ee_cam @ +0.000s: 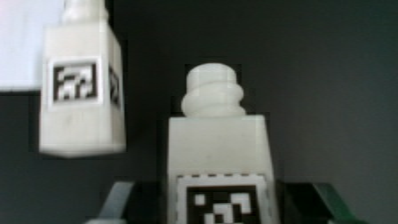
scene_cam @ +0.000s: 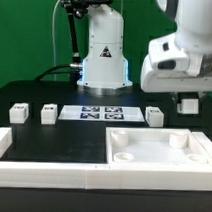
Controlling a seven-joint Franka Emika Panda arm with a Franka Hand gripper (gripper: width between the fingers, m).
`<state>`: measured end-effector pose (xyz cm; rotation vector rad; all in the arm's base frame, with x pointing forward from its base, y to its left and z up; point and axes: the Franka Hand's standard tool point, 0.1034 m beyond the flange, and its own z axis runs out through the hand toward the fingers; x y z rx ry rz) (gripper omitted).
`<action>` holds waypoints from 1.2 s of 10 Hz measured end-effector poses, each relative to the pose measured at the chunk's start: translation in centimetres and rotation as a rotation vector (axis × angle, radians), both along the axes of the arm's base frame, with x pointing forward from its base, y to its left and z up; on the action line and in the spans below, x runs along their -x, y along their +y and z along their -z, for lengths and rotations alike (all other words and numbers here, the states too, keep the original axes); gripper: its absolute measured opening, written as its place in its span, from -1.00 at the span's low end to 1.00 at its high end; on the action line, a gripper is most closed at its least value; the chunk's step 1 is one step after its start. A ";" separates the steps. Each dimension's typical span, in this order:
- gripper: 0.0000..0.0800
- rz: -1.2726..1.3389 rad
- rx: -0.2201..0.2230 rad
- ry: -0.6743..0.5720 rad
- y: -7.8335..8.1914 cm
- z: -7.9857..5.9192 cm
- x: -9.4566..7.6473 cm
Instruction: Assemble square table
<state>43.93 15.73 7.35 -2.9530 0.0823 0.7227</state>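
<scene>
At the exterior view's right, over the black counter [scene_cam: 53, 137], our claw [scene_cam: 189, 105] is clamped on one short white tagged plastic leg [ee_cam: 221, 150], just behind the large white square rimmed plastic panel [scene_cam: 157, 148]. We judge this the leg-fitting step. Next we must line the leg up with a corner socket, turning it upright.

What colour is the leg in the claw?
Short white plastic leg, black-and-white tag; wrist view.

Edge crops nearer leg [ee_cam: 222, 150] base, farther leg [ee_cam: 80, 85] tip
</scene>
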 end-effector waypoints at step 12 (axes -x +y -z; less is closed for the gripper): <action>-0.28 0.039 -0.022 -0.739 -2.3 -5.3 -7.6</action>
